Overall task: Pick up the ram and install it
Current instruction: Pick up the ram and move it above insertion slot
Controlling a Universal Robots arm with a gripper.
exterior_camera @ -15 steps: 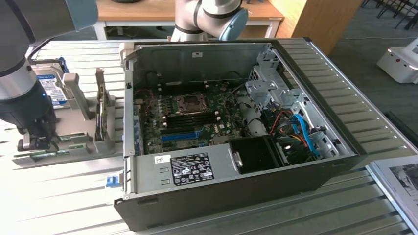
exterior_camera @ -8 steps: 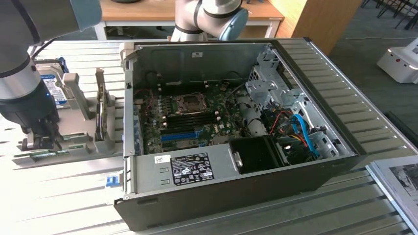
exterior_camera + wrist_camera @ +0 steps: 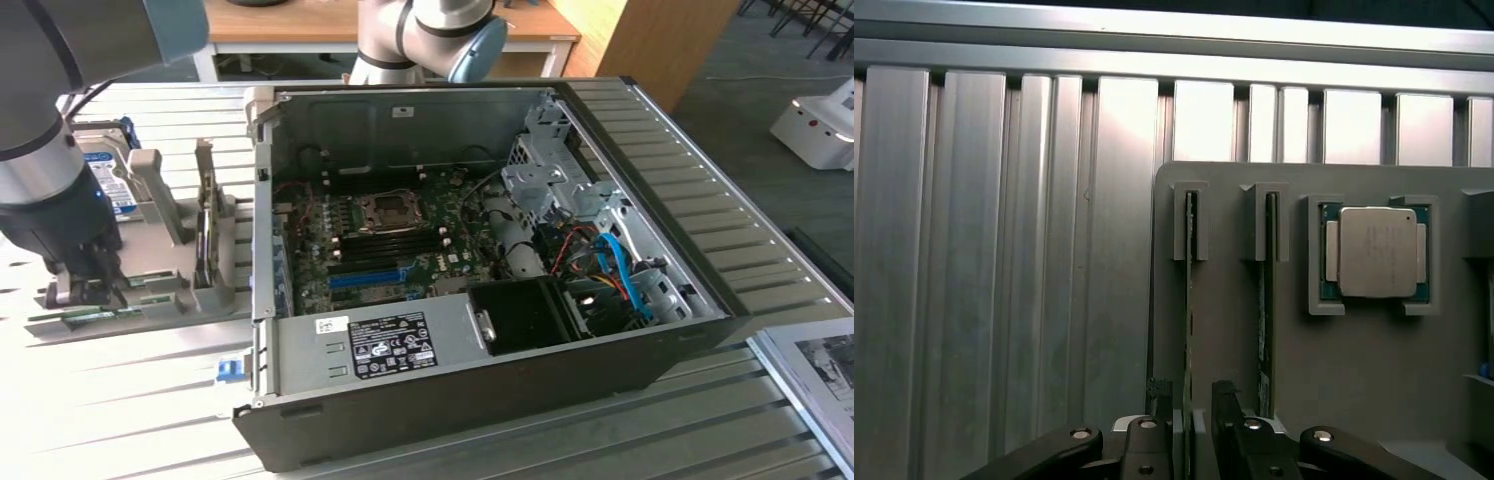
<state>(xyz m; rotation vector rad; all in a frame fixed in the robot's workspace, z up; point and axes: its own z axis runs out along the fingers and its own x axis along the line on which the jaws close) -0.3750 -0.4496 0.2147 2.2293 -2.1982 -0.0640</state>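
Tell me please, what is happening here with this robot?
The robot arm is down at the gray holder, on the exterior view's left of the open computer case. Its end effector is open and straddles the ram, which stands on edge in a slot of the holder. The ram is not yet lifted; a second stick and a processor chip sit beside it.

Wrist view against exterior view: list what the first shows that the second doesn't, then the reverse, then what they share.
Wrist view adds: a processor chip seated in a recess, and an edge-on look at the ram standing in its slot, with the open pincer straddling it.
Exterior view adds: the open computer case, its motherboard, power supply, blue cables and the arm.
Shared: the grey holder on the slatted table, with the pincer down over it.
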